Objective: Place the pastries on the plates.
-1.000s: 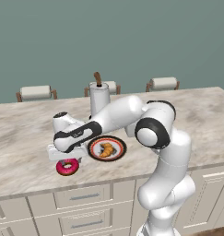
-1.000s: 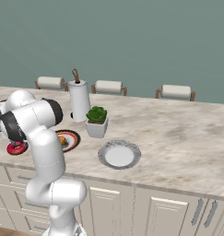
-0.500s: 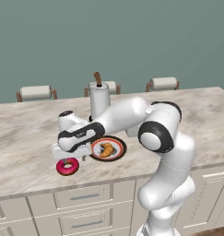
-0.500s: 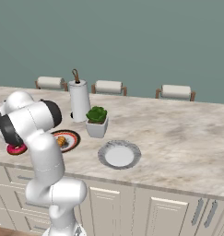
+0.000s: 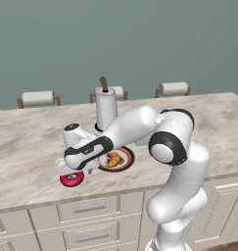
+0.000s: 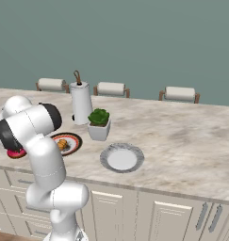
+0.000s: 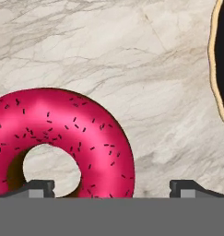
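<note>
You are looking at the arm reaching low and to the left over the marble desk (image 5: 27,142), with the gripper (image 5: 67,169) hanging just above the pink donut (image 5: 71,179) near the desk's front edge. In the hand view the jaws are standing open: one fingertip (image 7: 37,188) is sitting over the donut's (image 7: 62,138) hole side, the other is sitting over bare marble to its right, so the donut's right half is lying between them. Nothing is being gripped.

The donut is resting flat on the desk, just beside the dark-rimmed plate (image 5: 125,162) but apart from it; that plate's pale scalloped edge (image 7: 214,69) is showing at the right of the hand view. The croissant (image 5: 112,159) is lying on the plate's patterned centre, and you can see it from the right base view too (image 6: 62,144).

The plain white-grey plate (image 6: 121,157) is sitting well apart to the right, in front of the potted plant (image 6: 99,123). A paper towel holder (image 6: 81,102) is standing behind the plant. Three chair backs (image 6: 110,88) are lining the desk's far side.
</note>
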Robot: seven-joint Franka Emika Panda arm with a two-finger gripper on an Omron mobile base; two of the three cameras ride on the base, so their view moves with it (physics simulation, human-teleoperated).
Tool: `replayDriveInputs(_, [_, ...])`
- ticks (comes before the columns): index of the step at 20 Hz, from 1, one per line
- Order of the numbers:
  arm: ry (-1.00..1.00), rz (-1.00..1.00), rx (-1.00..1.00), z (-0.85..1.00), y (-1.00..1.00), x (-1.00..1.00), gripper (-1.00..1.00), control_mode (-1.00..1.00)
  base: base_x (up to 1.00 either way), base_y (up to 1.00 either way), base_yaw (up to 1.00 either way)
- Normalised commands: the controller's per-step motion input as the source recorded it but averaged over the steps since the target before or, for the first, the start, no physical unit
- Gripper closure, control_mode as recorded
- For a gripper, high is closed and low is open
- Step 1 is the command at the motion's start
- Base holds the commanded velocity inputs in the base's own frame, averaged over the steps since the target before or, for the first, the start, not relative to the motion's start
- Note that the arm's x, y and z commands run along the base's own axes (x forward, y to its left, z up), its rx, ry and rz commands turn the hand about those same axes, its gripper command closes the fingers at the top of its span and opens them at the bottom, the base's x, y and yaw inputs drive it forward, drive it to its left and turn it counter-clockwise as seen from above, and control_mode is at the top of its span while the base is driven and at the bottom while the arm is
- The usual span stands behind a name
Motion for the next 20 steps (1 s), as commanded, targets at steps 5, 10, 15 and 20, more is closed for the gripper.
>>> replayDriveInputs(5, [-0.01,0.06,0.00,-0.39,0.00,0.00,-1.00,-1.00,0.00,0.00,0.00])
replayDriveInputs(10, [-0.03,0.01,0.00,-0.11,0.00,0.00,1.00,-1.00,0.00,0.00,0.00])
replayDriveInputs(15, [0.01,-0.01,0.00,0.00,0.00,0.06,1.00,-1.00,0.00,0.00,0.00])
replayDriveInputs(20, [-0.03,-0.07,0.03,0.01,-0.07,0.00,1.00,-1.00,0.00,0.00,0.00])
